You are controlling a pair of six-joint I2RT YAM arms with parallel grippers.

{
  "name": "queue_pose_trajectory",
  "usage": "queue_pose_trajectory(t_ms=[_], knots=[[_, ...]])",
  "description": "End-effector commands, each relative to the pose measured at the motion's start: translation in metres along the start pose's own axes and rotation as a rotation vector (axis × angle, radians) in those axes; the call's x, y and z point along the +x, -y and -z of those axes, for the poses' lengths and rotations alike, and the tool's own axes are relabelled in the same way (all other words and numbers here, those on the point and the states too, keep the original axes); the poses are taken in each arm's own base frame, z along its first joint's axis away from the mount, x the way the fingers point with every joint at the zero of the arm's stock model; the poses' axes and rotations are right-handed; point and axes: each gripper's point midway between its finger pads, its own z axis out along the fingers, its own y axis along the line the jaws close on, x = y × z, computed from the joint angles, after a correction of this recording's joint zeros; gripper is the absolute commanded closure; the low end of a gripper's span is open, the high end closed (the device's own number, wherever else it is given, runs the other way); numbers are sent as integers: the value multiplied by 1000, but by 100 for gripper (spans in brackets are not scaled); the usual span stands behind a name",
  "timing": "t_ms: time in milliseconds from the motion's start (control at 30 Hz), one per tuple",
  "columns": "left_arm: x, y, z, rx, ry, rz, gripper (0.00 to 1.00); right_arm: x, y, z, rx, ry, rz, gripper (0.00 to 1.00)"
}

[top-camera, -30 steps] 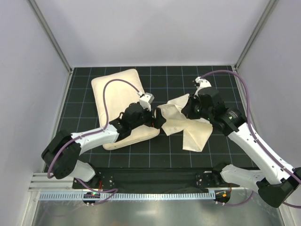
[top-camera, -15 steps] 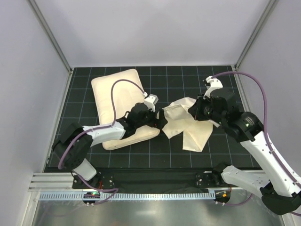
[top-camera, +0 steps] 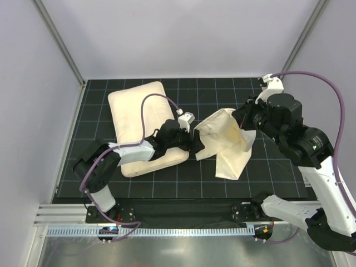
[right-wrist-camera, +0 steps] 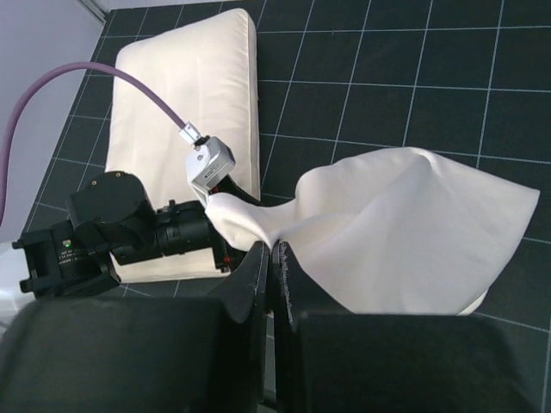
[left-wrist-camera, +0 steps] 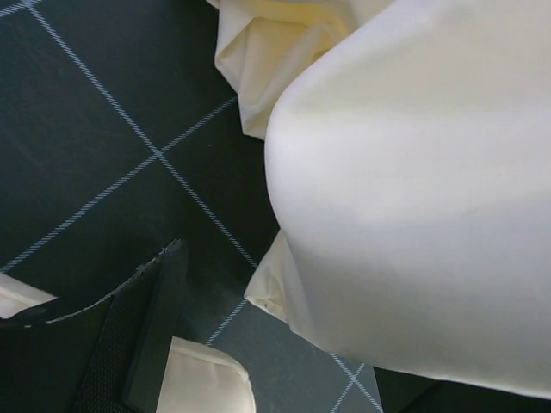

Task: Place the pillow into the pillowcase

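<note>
Standing at the near edge and looking over the black mat [top-camera: 100, 105], I see the pillow [top-camera: 139, 119] lying flat toward 10 o'clock, with the left arm stretched across its near corner. The pillowcase [top-camera: 228, 139] is at about 3 o'clock from the pillow, just beside it. No part of the pillow is inside it yet.

The right gripper [top-camera: 243, 118] is at the 1 o'clock side of the cloth. In its own camera its two fingers [right-wrist-camera: 254, 284] are pressed together with the fabric coming out between them, so it is pinching the pillowcase. The cloth rises there like a small tent, and its lower part drapes down to the mat toward 5 o'clock. I think it is held up so that one layer separates and the mouth can be found.

The left gripper [top-camera: 196, 142] is at the 9 o'clock edge of the pillowcase, between it and the pillow. Its camera shows only one finger [left-wrist-camera: 155, 335], with bare mat between it and a cloth corner. The other finger is hidden by the big fold. It does not yet have hold of the fabric.

In my judgement the step now is opening the sack; the left side probably needs a sure grip on the opposite layer, facing the pillow.
</note>
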Motion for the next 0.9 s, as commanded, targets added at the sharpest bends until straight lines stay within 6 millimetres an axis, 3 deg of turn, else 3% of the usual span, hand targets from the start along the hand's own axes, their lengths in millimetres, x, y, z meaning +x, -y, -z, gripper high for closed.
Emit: queue_pose_trajectory(t_ms=[0,267,367,467,500,533,633,700,800,867], knots=[[-15,23,-6,108,28,9,19,-22,0,7,12,62,-2,96],[-13,32,-8,138,19,15,33,-50,15,12,104,136,-38,96],[-14,33,-7,143,22,4,47,-63,15,14,102,166,-59,96],[-13,34,-5,150,16,-4,76,-73,15,14,98,187,-71,96],[-14,36,-4,154,14,-7,94,-76,15,14,97,193,-74,96],[-14,37,-3,158,16,-9,100,-77,14,13,90,191,-77,96],[-18,37,5,149,37,-20,100,-81,18,14,93,203,-93,96],[-30,39,16,123,80,-39,100,-86,25,16,112,220,-104,96],[-42,27,37,-1,91,-29,100,-100,37,29,148,279,-99,96],[-68,25,52,-74,145,-25,100,-106,40,38,159,308,-91,96]])
